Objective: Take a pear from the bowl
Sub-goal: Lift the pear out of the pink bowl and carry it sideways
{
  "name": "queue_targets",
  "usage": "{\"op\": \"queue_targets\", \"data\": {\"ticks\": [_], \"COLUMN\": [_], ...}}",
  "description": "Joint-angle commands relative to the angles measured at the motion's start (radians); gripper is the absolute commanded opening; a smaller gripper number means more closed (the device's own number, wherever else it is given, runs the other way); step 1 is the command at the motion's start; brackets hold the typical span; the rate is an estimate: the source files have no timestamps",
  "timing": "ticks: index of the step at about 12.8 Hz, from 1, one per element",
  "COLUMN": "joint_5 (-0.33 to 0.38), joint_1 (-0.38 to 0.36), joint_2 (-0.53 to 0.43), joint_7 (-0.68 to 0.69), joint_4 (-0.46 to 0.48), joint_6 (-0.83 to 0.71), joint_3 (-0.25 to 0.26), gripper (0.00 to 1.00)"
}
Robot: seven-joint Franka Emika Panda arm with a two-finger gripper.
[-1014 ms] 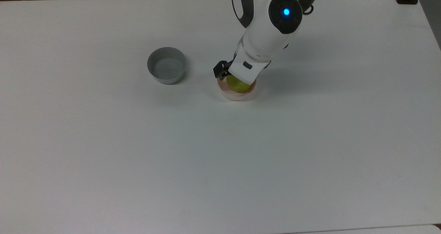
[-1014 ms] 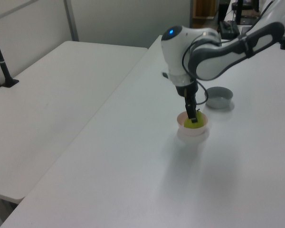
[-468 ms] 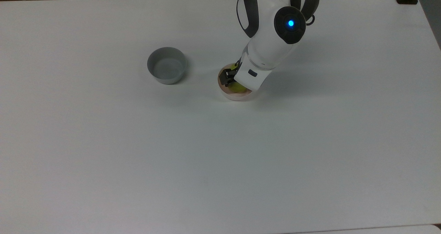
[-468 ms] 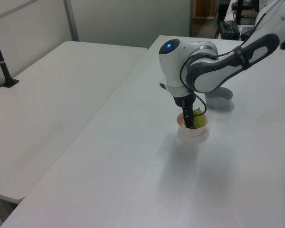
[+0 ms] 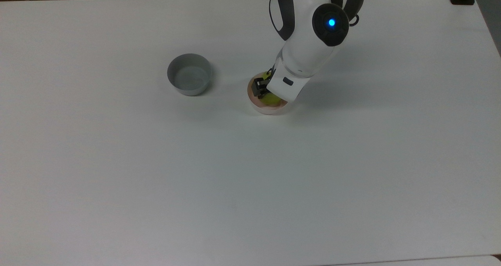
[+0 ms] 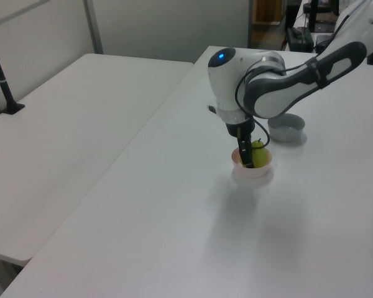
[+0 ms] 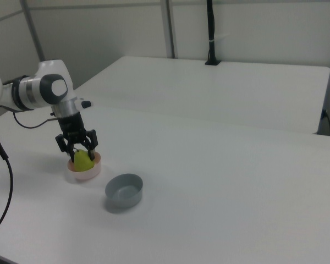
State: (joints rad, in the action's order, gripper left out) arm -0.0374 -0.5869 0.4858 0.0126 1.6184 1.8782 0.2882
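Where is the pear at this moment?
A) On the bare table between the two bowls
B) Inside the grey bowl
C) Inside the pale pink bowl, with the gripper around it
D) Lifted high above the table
C: the right view shows the pear sitting in the pale pink bowl, with the gripper straddling it from above.

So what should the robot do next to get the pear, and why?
Probably close the gripper on the pear. In the right view its fingers stand apart on either side of the pear, low inside the pink bowl, and the pear sits in the bowl, not lifted. Squeezing first should let it lift the pear out.
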Motion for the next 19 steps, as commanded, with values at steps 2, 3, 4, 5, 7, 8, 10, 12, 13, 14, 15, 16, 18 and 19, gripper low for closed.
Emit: {"op": "queue_targets", "data": {"ticks": [2, 3, 4, 5, 7, 8, 10, 12, 13, 14, 15, 16, 18, 19], "joint_5": [0.01, 0.011, 0.011, 0.013, 0.013, 0.014, 0.011, 0.013, 0.011, 0.01, 0.008, 0.007, 0.005, 0.007], "joint_1": [0.036, 0.068, 0.09, 0.148, 0.235, 0.272, 0.334, 0.352, 0.357, 0.361, 0.364, 0.364, 0.366, 0.365], "joint_2": [-0.14, -0.163, -0.174, -0.184, -0.177, -0.176, -0.161, -0.127, -0.098, -0.073, -0.047, -0.03, -0.003, 0.014], "joint_7": [-0.005, -0.003, -0.005, -0.006, 0.001, 0.001, 0.003, -0.002, -0.008, -0.008, -0.008, -0.007, -0.003, -0.003], "joint_4": [-0.014, -0.025, -0.025, -0.028, -0.07, -0.074, -0.074, -0.074, -0.071, -0.071, -0.071, -0.071, -0.068, -0.068], "joint_6": [-0.062, -0.068, -0.067, -0.057, -0.053, -0.053, -0.033, 0.044, 0.073, 0.084, 0.094, 0.105, 0.121, 0.13], "joint_3": [0.014, 0.014, 0.014, 0.014, 0.014, 0.014, 0.014, 0.014, 0.014, 0.014, 0.014, 0.014, 0.014, 0.014], "gripper": [0.28, 0.28, 0.28, 0.28, 0.28, 0.28, 0.3, 0.32, 0.32, 0.32, 0.32, 0.32, 0.35, 0.36]}}
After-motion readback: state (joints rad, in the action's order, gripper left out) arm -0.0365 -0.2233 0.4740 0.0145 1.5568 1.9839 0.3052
